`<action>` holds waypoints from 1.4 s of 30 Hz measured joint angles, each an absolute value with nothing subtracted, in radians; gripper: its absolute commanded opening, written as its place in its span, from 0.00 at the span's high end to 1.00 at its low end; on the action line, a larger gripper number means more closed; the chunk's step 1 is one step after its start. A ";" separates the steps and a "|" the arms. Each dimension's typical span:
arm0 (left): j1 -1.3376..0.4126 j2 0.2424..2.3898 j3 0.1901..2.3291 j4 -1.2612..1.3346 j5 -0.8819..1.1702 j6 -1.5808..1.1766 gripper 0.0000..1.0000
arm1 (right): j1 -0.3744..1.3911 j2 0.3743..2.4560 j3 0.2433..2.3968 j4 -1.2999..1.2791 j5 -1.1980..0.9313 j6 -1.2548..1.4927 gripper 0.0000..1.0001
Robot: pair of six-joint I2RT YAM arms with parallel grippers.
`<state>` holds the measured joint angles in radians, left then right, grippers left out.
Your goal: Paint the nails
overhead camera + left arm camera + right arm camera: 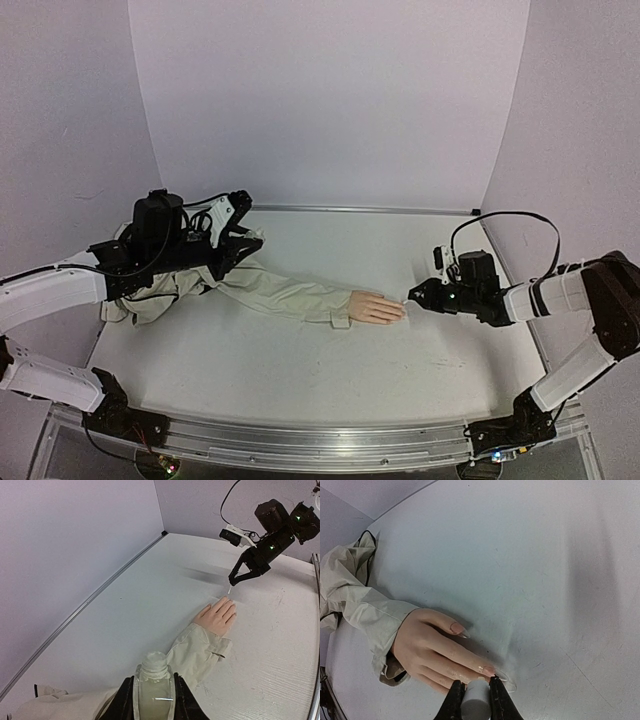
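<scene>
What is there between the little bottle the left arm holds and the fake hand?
Only the beige sleeve. The left wrist view shows it stretching from under the bottle to its cuff at the mannequin hand.

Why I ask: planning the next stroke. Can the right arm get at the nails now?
Probably yes: the right gripper, shut on a white applicator, sits right at the nails with nothing between.

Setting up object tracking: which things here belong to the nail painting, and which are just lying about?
In the job: nails; hand; brush, held in the right gripper; bottle, held in the left gripper.
Just there: sleeve; table.
</scene>
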<state>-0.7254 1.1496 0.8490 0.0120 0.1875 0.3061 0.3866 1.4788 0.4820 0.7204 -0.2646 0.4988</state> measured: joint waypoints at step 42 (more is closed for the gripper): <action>-0.725 1.153 0.849 0.012 0.200 0.289 1.00 | 0.387 1.539 0.486 0.786 -0.254 0.538 1.00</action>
